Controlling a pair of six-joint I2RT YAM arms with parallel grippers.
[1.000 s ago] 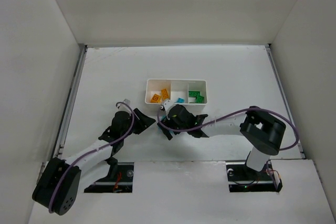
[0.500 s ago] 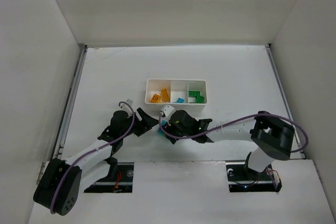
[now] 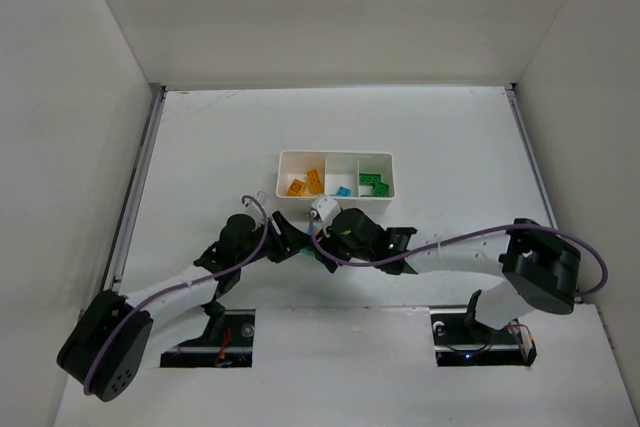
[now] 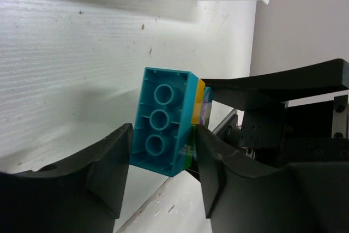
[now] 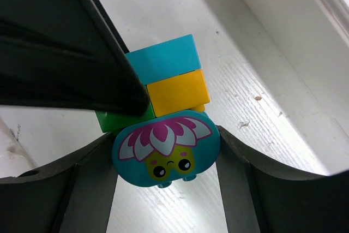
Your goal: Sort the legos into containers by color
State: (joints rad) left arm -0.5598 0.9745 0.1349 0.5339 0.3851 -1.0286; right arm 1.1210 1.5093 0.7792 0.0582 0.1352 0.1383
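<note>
Two grippers converge on one mixed clump [image 5: 163,66] at frame centre in the top view, just below the tray. Left gripper [image 4: 163,156] is closing on its cyan brick [image 4: 163,126]. Right gripper [image 5: 165,159] pinches the rounded cyan face piece [image 5: 166,147]; yellow brick [image 5: 177,91] and green brick [image 5: 106,121] sit between. Farther up, the white tray [image 3: 336,155] holds orange legos [image 3: 305,183] left, cyan lego [image 3: 343,191] middle, green legos [image 3: 374,184] right.

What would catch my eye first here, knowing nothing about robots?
The left gripper and right gripper meet on the tray's near side, the right one clamped and the left one still closing on one clump of cyan, yellow and green bricks. Its end piece is cyan with a printed flower face. The tray holds sorted bricks: orange ones left, a cyan one in the middle, green ones right.
</note>
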